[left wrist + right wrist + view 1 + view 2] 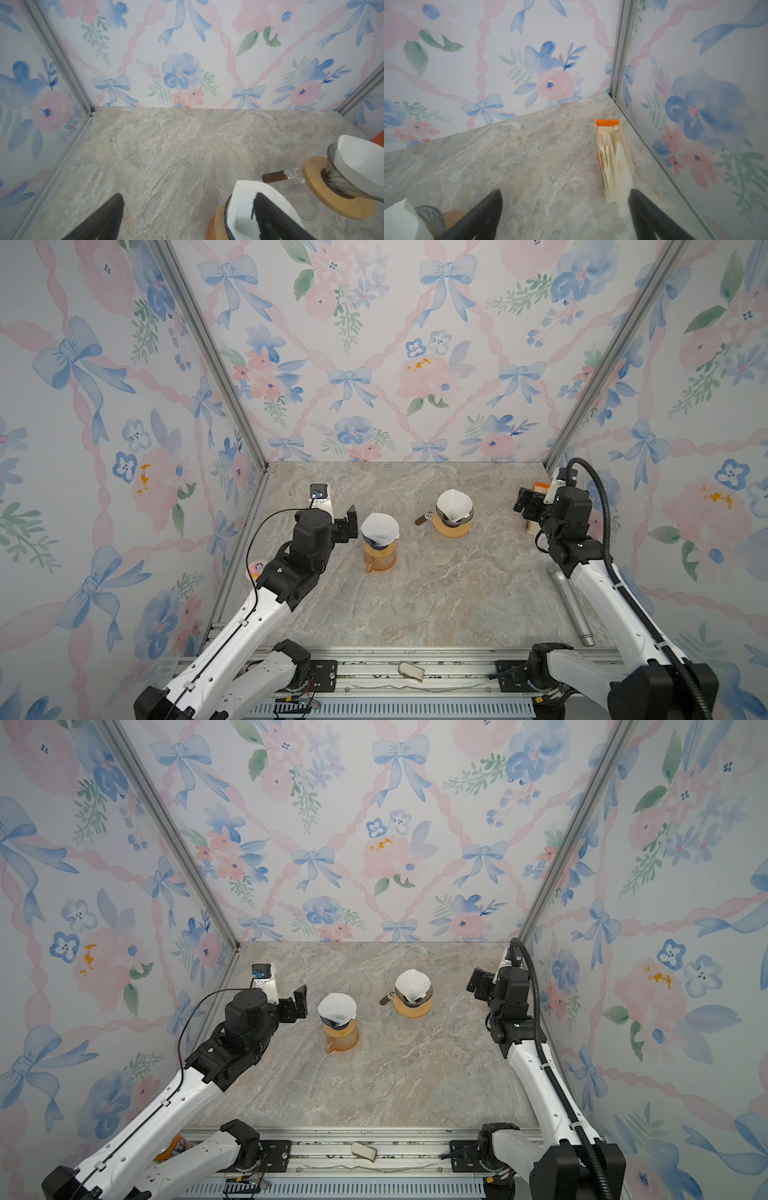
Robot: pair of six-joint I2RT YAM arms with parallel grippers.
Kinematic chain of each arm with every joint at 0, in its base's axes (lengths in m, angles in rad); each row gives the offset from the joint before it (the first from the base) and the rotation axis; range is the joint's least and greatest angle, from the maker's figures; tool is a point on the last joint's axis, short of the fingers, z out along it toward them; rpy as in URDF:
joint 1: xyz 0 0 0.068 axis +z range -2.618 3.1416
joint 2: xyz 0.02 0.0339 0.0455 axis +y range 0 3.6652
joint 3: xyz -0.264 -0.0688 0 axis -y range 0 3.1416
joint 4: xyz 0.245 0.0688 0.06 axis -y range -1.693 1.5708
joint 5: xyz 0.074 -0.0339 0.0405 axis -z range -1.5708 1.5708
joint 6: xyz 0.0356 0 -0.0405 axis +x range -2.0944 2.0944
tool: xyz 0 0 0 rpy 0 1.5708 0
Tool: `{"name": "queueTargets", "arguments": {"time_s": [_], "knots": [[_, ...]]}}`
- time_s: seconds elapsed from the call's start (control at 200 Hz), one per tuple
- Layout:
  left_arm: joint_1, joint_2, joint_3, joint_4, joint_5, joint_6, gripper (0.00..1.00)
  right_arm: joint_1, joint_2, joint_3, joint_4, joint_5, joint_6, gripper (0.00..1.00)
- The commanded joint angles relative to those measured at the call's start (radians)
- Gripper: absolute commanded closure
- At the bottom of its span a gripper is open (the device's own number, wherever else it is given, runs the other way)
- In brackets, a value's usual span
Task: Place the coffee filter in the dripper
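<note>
Status: reads as done, or very nearly.

- White paper cone filter sits open in the dark-rimmed dripper on top of the amber glass carafe, left-centre of the marble-pattern bench.
- Second white paper filter sits in the smoke-grey glass dripper, which stands on its round wooden base with the wooden handle pointing left. It's behind and to the right of the carafe, and the two are apart.
- No loose filter on the bench in either top view.
- Left end effector: released, fingers spread wide, nothing between them. It's just beside the carafe-top filter on its left. The top views show a thin gap. In the left wrist view one finger overlaps the paper, so I can't rule out contact from there.
- Right end effector: also released and empty, out by the right wall at the orange box of cream paper filters, well apart from the grey dripper.

What's left, as I judge it: seating check only. Both cones stand proud of their rims, and the grey dripper's looks higher on one side in the left wrist view. I can't tell whether either cone is pressed flush to its wall. If the spec is just "filter in dripper", both arms only need to clear out.
</note>
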Motion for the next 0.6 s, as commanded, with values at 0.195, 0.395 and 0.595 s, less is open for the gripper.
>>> {"name": "queueTargets", "arguments": {"time_s": [0.195,0.395,0.595], "knots": [[0.142,-0.204,-0.299,0.167,-0.124,-0.008,0.02,-0.079,0.023,-0.172,0.163,-0.009,0.090,0.04],[0.184,-0.205,-0.422,0.325,-0.156,0.047,0.02,-0.075,0.072,-0.245,0.291,-0.029,0.047,0.04],[0.198,-0.096,-0.487,0.458,-0.209,0.053,0.02,-0.050,0.093,-0.367,0.522,-0.030,-0.042,0.03]]}}
